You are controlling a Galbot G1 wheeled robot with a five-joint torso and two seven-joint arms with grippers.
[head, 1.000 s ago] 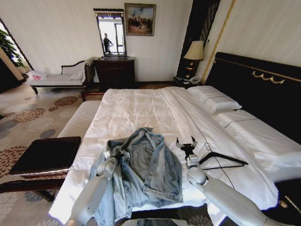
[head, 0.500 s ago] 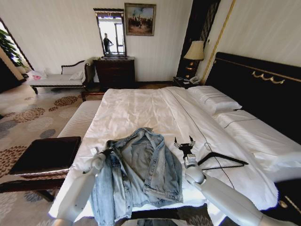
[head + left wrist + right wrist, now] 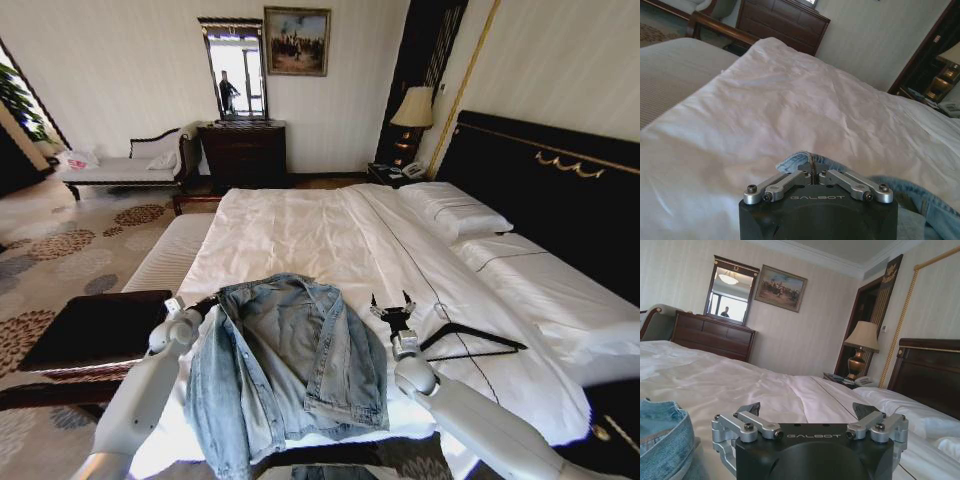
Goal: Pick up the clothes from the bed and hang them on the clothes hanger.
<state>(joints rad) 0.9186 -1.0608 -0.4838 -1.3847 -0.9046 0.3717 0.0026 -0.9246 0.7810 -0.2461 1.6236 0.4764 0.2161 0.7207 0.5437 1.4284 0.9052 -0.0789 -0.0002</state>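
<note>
The light-blue denim clothes [image 3: 290, 360] lie spread open on the bed [image 3: 300, 230] near its front edge. My left gripper [image 3: 207, 302] is at the jacket's left edge, shut on the denim. The left wrist view shows the closed gripper [image 3: 812, 171] pinching a fold of the clothes [image 3: 796, 160] over the white sheet. My right gripper [image 3: 392, 303] hovers open just right of the jacket, nothing in it. In the right wrist view the gripper [image 3: 807, 410] stands open with the clothes [image 3: 660, 435] beside it. The black clothes hanger [image 3: 470, 340] lies flat on the sheet right of the right gripper.
A dark bench [image 3: 100, 325] stands at the bed's left side. White pillows [image 3: 455, 212] and the black headboard [image 3: 560, 190] are on the right. A dresser [image 3: 245, 150], a chaise [image 3: 125, 165] and a lamp [image 3: 415, 110] line the far wall.
My left gripper has moved left and away from the right arm, dragging the jacket's edge with it, so the jacket now lies spread wider. The right gripper has barely shifted.
</note>
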